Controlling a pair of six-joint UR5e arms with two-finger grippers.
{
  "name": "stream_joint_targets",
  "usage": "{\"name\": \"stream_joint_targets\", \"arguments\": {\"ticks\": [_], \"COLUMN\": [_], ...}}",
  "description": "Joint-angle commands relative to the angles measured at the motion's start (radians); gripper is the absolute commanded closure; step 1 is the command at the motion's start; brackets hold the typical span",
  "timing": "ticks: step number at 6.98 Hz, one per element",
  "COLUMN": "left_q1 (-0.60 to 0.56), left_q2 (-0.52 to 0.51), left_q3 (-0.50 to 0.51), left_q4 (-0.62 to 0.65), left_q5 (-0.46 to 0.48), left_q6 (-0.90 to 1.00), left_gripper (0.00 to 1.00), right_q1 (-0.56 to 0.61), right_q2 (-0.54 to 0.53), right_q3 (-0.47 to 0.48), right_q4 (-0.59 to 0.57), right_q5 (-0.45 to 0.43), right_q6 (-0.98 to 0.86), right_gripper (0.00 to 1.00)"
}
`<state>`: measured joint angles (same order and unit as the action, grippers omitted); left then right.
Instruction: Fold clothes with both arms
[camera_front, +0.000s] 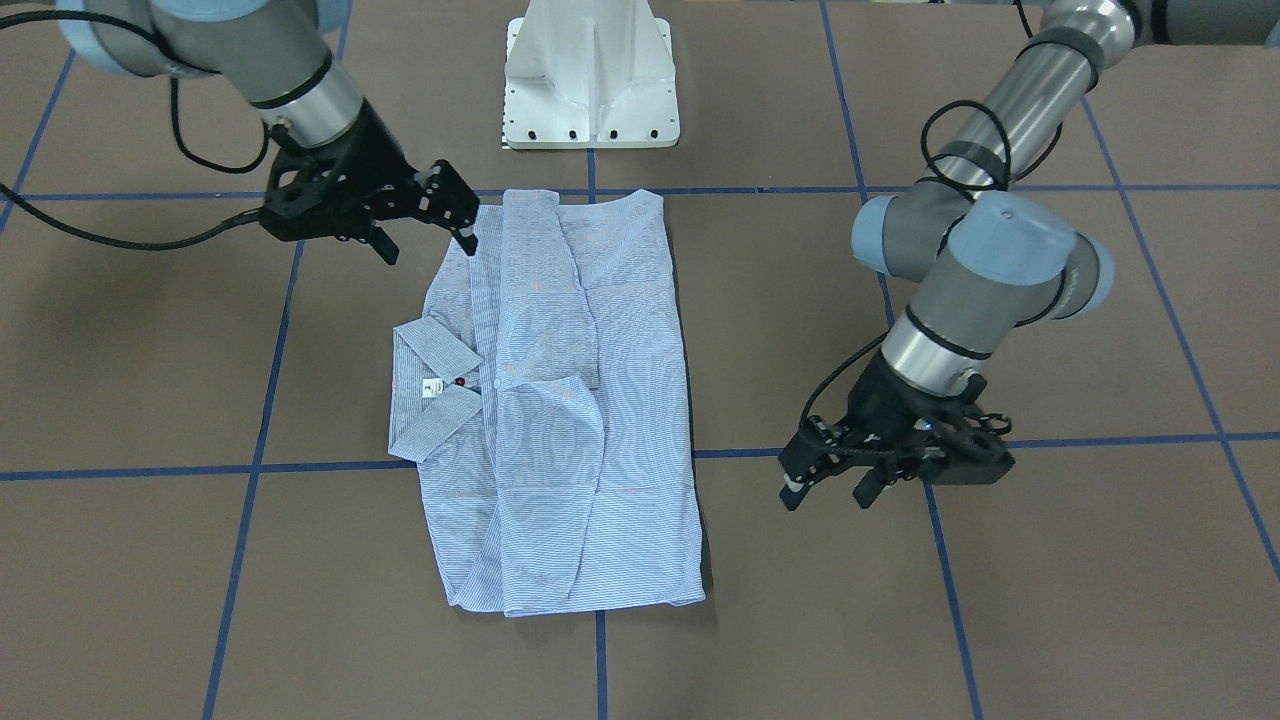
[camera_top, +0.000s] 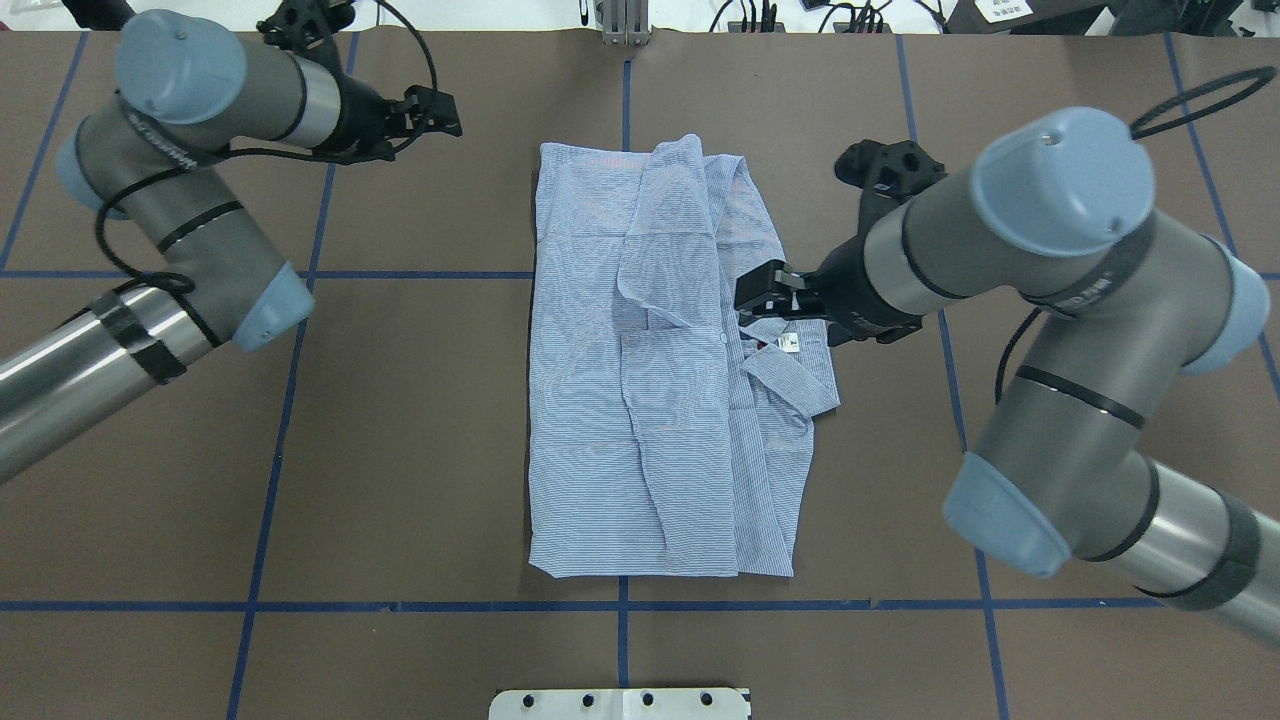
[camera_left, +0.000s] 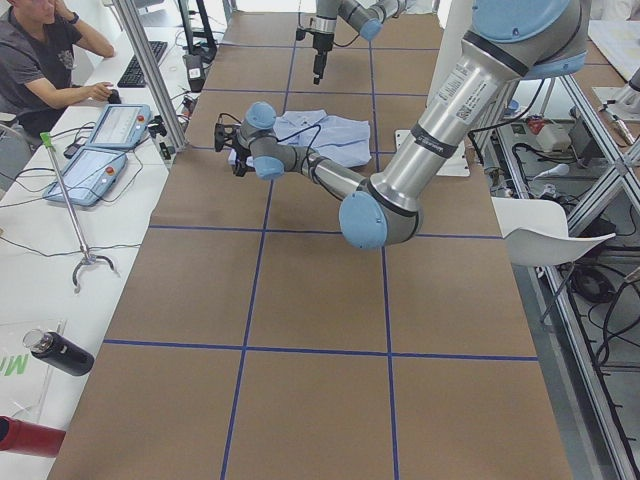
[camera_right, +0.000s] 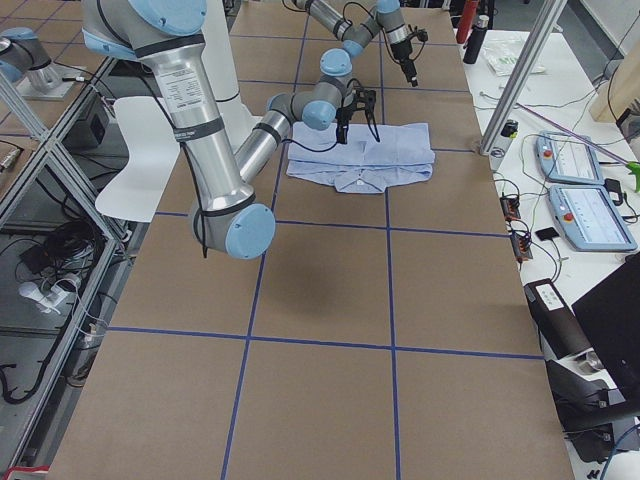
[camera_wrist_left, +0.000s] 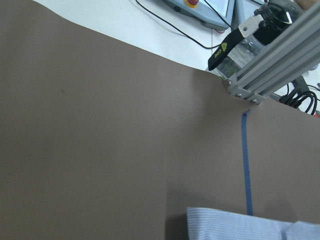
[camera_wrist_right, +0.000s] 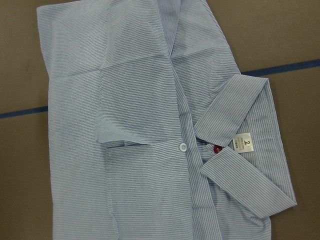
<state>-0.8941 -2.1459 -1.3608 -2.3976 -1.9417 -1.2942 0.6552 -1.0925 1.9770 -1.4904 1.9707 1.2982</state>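
Note:
The light blue striped shirt (camera_front: 570, 400) (camera_top: 640, 400) lies flat on the brown table, folded into a long rectangle with its sleeves laid inward. Its collar (camera_front: 430, 345) (camera_wrist_right: 235, 100) points toward the robot's right, showing the white neck label (camera_wrist_right: 244, 142) and a dark red button (camera_wrist_right: 217, 149). My right gripper (camera_front: 428, 243) (camera_top: 750, 295) hovers open above the collar side and holds nothing. My left gripper (camera_front: 828, 492) (camera_top: 445, 112) is open and empty, off the shirt's far left corner. A corner of the shirt (camera_wrist_left: 240, 225) shows in the left wrist view.
The white pedestal base (camera_front: 590, 80) stands at the robot's side of the table. Blue tape lines (camera_front: 250, 470) grid the brown surface. An aluminium frame post (camera_wrist_left: 270, 60) stands at the far edge. A person (camera_left: 40, 50) sits at a side desk with control tablets (camera_left: 100, 150).

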Motion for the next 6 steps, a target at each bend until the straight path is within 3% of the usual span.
{"name": "stream_joint_targets", "arguments": {"ticks": [1, 3, 5, 6], "left_q1": [-0.028, -0.026, -0.022, -0.019], "left_q2": [0.16, 0.189, 0.19, 0.189], "left_q3": [-0.166, -0.198, -0.196, -0.196], "left_q4": [0.0, 0.0, 0.0, 0.0], "left_q5": [-0.071, -0.072, -0.071, -0.071], "left_q6": [0.046, 0.046, 0.044, 0.043], "left_gripper": [0.0, 0.0, 0.0, 0.0], "right_q1": [-0.054, -0.08, -0.098, -0.112], "right_q2": [0.249, 0.495, 0.598, 0.612], "right_q3": [-0.202, -0.572, -0.772, -0.812], "right_q4": [-0.186, -0.186, -0.183, -0.186], "right_q5": [-0.116, -0.194, -0.237, -0.254], "right_q6": [-0.103, -0.153, -0.215, -0.243], "right_gripper": [0.0, 0.0, 0.0, 0.0]}}
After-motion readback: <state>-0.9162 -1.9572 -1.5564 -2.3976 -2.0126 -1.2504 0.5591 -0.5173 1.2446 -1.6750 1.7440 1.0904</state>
